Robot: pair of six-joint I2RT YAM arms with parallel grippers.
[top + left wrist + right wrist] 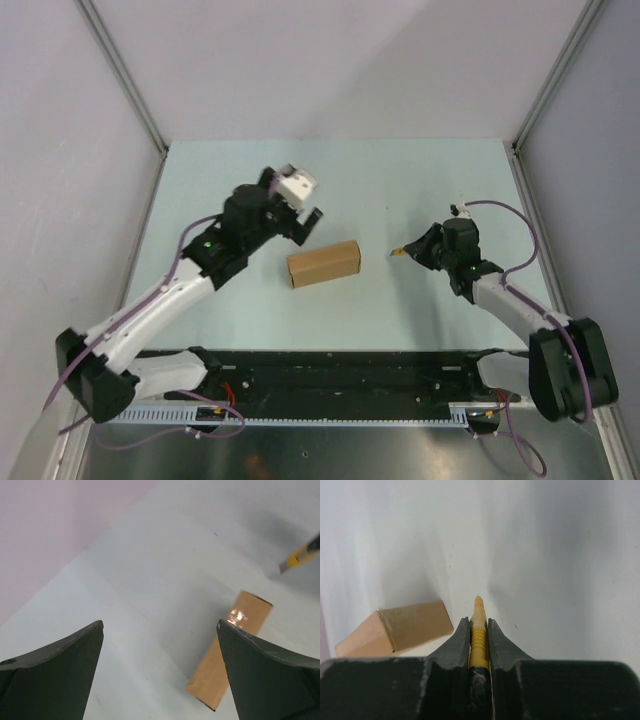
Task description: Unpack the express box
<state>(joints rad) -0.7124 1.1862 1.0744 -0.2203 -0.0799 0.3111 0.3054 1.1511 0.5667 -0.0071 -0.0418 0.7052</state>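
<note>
My right gripper [479,621] is clamped tight on the utility knife [478,607], its tip pointing toward the express box [323,263] but apart from it. My left gripper [160,625] hovers empty with its jaws spread wide, high above the table. I judge the unpacking hardly begun: knife in hand, no cut made, nothing taken out. The box lies on its long side in the middle of the table [430,180], between my arms, plain brown cardboard, end flaps shut as far as I can see
</note>
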